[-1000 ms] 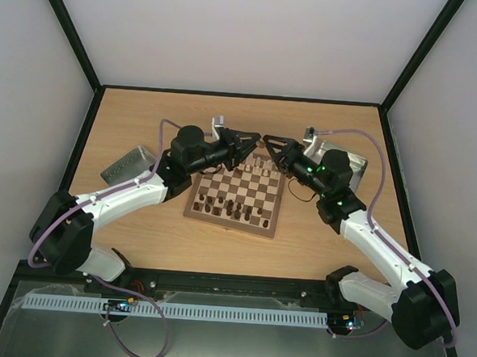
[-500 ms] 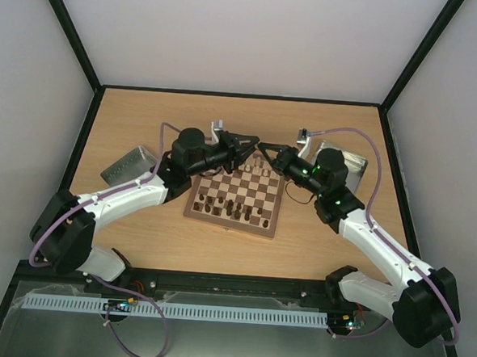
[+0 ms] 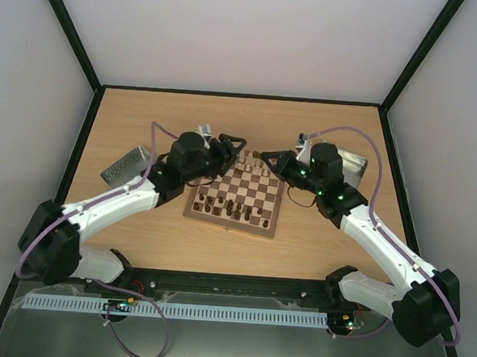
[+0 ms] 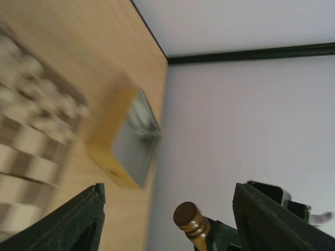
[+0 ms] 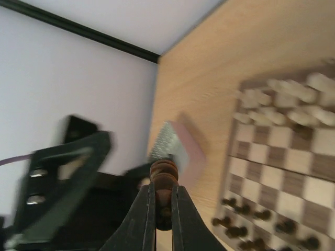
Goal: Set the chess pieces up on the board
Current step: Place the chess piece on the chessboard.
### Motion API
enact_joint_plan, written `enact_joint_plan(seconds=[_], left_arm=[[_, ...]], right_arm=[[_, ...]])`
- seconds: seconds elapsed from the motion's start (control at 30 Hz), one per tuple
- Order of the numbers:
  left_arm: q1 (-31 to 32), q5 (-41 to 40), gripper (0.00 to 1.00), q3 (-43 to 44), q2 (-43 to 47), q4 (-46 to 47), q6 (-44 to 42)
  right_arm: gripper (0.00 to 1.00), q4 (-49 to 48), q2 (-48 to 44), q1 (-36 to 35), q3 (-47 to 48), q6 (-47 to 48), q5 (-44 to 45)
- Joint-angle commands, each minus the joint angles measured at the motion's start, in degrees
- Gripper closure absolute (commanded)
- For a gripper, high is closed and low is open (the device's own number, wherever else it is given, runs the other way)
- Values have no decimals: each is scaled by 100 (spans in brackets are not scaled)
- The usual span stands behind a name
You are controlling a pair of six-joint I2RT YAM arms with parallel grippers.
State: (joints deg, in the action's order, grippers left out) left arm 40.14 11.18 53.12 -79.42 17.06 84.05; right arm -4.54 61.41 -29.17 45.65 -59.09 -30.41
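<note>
Fingers (image 5: 142, 219) of the right gripper (image 5: 163, 189) are clamped together on a dark brown turned wooden chess piece (image 5: 164, 178). They pinch it by its head end, so its ringed base stands clear beyond the tips. The left wrist view shows the same piece (image 4: 188, 218), raised off the board with the wall behind it.

The left gripper (image 4: 167, 189) has its black fingers (image 4: 78, 225) spread wide apart with nothing between them.

From above, the two grippers face each other over the far edge of the square checkered wooden chessboard (image 3: 275, 221), the left one (image 3: 230, 150) at its far left corner and the right one (image 3: 269, 159) toward its far right. Each arm runs from its base at the near edge diagonally inward, elbow bent outward and wrist levelled toward the middle.

Cream chess pieces (image 3: 256, 163) line the far rows of the board, and dark brown chess pieces (image 3: 230, 206) cluster in the near rows.

One rectangular silver metal tin (image 3: 124, 165) lies on the tan wooden surface (image 3: 226, 117) left of the board. A second silver tin (image 3: 354, 162) lies to the right, behind the right wrist.
</note>
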Motion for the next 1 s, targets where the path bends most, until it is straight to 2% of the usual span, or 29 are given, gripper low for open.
enact_joint_plan(seconds=[0.0, 0.1, 0.2, 0.4, 0.63, 0.97], left_arm=[[-83, -1846, 29, -386, 923, -1473, -1981], [-199, -2286, 27, -568, 1416, -1921, -3034], [-324, -2516, 24, -598, 1796, -2374, -3994], [-552, -2457, 24, -730, 2382, -2715, -5180], [-626, -2623, 23, -1224, 2914, -2431, -5749], [-721, -2845, 23, -1467, 3163, -2280, -5815]], right_arm=[[98, 2326, 202, -14, 422, 898, 418], [98, 3676, 552, -40, 831, 1546, 708], [98, 4580, 895, -126, 1154, 1967, 956], [98, 5478, 1300, -480, 1343, 2224, 1176], [98, 5788, 1801, -1308, 1676, 1935, 1332], [98, 5743, 2555, -1655, 1961, 1764, 1748]])
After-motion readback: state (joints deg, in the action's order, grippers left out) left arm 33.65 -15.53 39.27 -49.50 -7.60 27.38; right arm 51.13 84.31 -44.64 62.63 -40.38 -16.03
